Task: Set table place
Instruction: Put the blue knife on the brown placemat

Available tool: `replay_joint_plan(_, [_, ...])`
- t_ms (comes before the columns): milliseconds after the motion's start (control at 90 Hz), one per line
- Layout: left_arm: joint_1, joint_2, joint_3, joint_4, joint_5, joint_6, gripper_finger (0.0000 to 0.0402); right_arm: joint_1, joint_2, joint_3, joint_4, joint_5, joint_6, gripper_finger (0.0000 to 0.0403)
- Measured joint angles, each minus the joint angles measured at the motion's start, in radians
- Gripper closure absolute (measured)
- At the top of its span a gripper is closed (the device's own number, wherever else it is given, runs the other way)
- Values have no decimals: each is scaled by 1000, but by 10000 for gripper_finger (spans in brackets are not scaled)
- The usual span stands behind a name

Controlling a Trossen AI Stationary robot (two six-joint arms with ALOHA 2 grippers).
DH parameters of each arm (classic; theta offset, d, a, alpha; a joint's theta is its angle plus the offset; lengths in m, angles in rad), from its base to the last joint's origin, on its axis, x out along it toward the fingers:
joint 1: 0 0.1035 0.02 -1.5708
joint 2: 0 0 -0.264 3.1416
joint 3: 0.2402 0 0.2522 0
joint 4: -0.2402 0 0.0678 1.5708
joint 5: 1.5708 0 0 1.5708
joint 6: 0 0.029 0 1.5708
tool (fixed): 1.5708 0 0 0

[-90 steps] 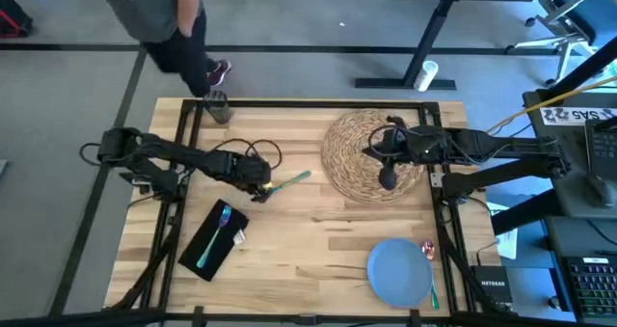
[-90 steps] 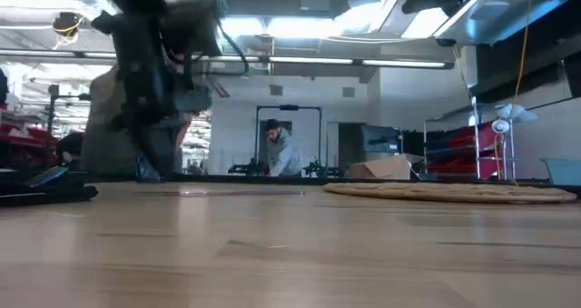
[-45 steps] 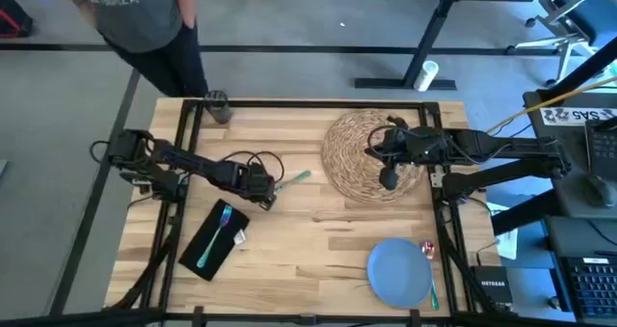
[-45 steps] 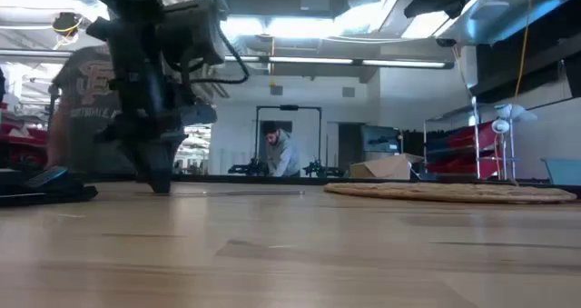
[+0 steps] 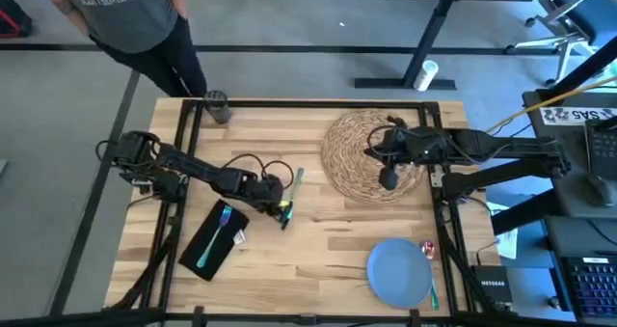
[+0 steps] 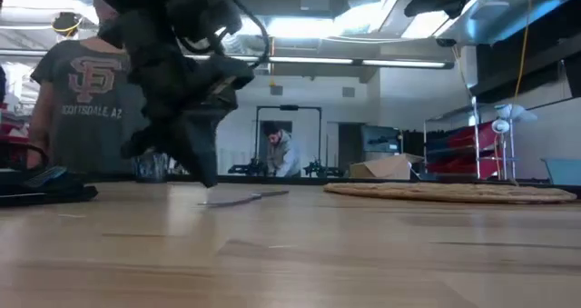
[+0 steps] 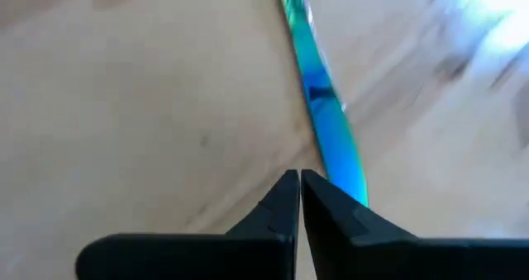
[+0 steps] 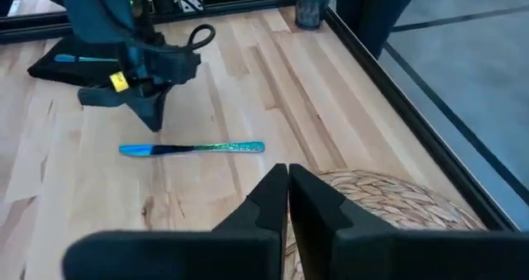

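The left gripper point(image 5: 282, 214), clenched and empty, has swung past the slim green-blue utensil point(image 5: 294, 184), turning it beside the round woven straw placemat point(image 5: 371, 158); placing remains undone.

1. High view: overhead, straight down; whole table point(image 5: 318, 259) and both arms in frame.
2. Low view: at tabletop height, level across the table into the room.
3. Left wrist view: very close to the wood, on the teal utensil point(image 7: 318, 98).
4. Right wrist view: farther back, angled across the table; shares that utensil point(image 8: 192, 149) and the left gripper point(image 8: 151, 115).
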Motion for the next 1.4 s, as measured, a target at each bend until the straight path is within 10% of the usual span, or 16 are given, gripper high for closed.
replay_joint_plan(1400, [11, 122, 0, 284, 81, -64, 401, 1, 123, 0, 61, -85, 224, 402])
